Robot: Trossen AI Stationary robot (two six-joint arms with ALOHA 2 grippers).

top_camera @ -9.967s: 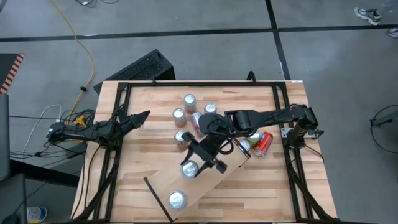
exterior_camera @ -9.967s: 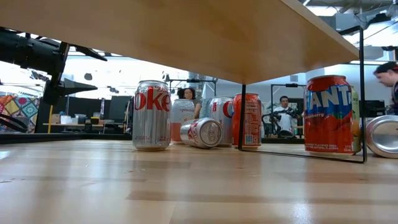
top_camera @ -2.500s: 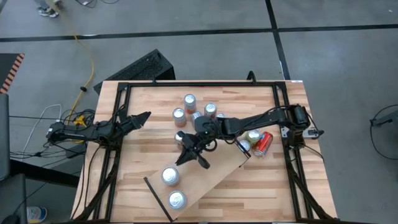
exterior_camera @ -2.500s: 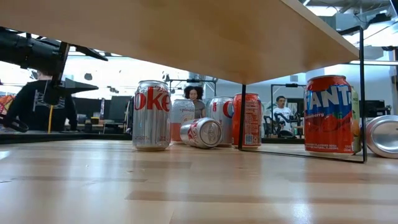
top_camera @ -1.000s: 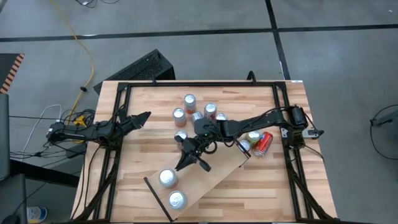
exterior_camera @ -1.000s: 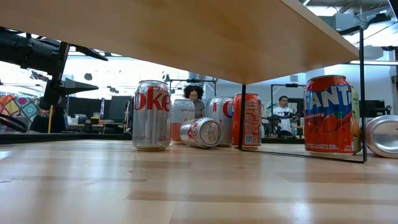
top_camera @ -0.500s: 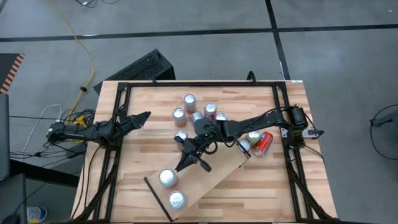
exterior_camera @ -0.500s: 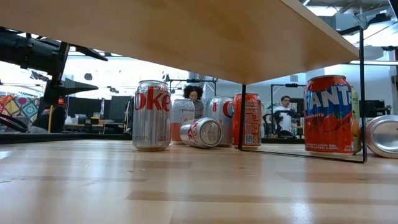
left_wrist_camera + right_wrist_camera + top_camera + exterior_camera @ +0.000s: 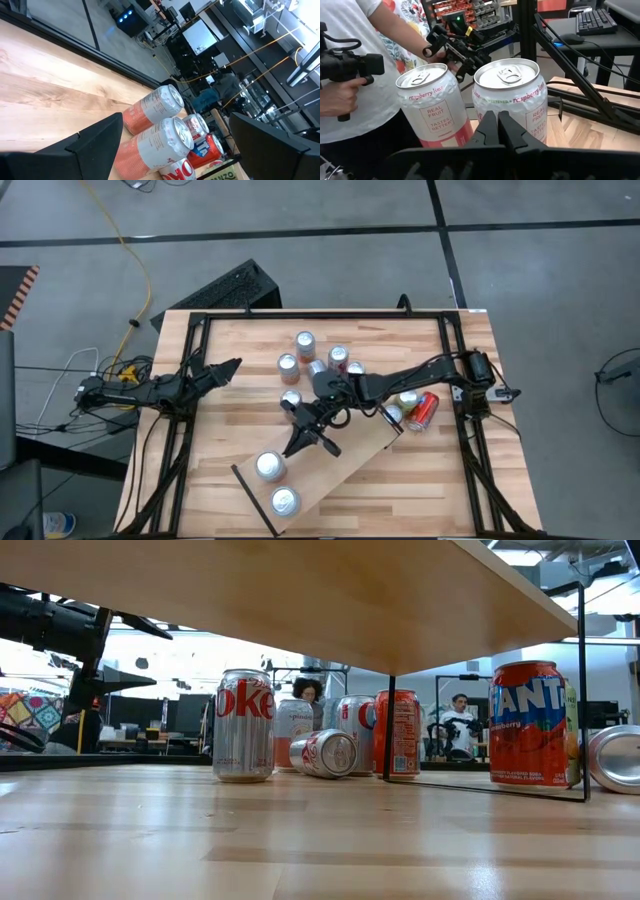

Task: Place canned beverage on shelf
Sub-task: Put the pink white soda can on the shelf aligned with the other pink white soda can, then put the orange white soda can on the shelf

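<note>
The right arm reaches from its base at the right edge of the surface toward the middle, bent slightly at the elbow, its wrist turned so the right hand [image 9: 303, 443] points nearly level toward the near-left corner. In the right wrist view its two dark fingers [image 9: 487, 127] lie pressed together, with nothing between them. The left arm lies low along the left edge, stretched inward, and the left hand [image 9: 232, 366] hovers apart from everything; its fingers [image 9: 95, 142] stand spread wide in the left wrist view.
</note>
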